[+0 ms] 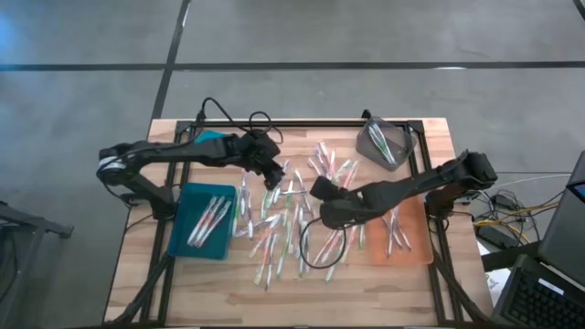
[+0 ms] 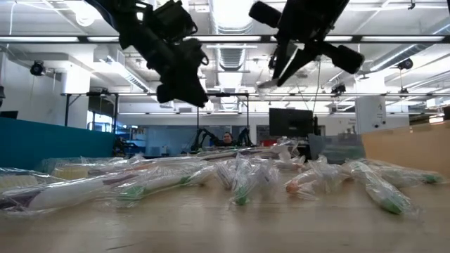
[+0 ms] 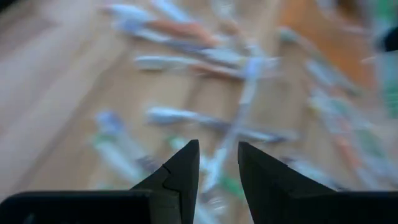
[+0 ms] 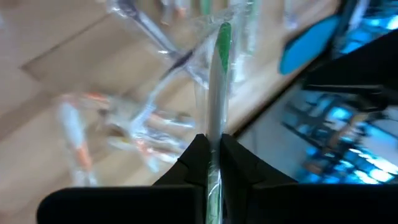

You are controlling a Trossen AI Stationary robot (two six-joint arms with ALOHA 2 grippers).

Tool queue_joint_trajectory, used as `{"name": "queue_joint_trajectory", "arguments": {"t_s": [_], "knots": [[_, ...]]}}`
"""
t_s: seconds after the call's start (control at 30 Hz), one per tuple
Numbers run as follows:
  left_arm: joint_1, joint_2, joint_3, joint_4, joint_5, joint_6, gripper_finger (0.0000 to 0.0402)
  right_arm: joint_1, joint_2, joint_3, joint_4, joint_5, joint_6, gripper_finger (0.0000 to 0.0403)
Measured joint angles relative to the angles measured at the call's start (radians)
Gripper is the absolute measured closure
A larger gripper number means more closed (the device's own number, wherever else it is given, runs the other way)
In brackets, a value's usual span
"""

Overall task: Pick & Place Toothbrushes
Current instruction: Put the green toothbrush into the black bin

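Right claw carrying a green toothbrush, sorting under way

The right claw (image 4: 211,155), over the middle of the surface (image 1: 228,297) above the heap of wrapped toothbrushes (image 1: 292,219), is pinched tight on a green-and-white toothbrush (image 4: 216,93) in its clear sleeve; this looks like the carry step, and the next move calls for bringing it to the left claw and handing it over without snagging the wrap. The left claw (image 3: 217,177) hovers over the heap's edge nearest the teal tray (image 1: 183,239), jaws partly apart and holding nothing, seemingly about to take the toothbrush from the right claw. The teal tray holds a few toothbrushes, the orange tray (image 1: 416,247) on the heap's other side holds several, and the grey bin (image 1: 370,148) at the far edge of the heap holds a few more.
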Motion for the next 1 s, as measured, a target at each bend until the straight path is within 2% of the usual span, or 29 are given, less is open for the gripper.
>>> {"name": "queue_joint_trajectory", "arguments": {"t_s": [0.17,0.3,0.7,1.0], "knots": [[0.0,0.049,0.0,0.126,0.175,-0.044,0.0287,0.028,-0.002,-0.051,0.097,0.162,-0.069,0.0389],[0.0,0.092,0.0,0.232,0.313,-0.096,0.0287,0.032,-0.006,-0.094,0.189,0.236,-0.124,0.0389],[0.0,0.19,0.001,0.454,0.595,-0.249,0.0287,0.033,-0.007,-0.153,0.484,0.257,-0.329,0.0389],[0.0,0.195,0.003,0.489,0.684,-0.273,0.0287,0.032,-0.007,-0.155,0.553,0.25,-0.376,0.0389]]}}
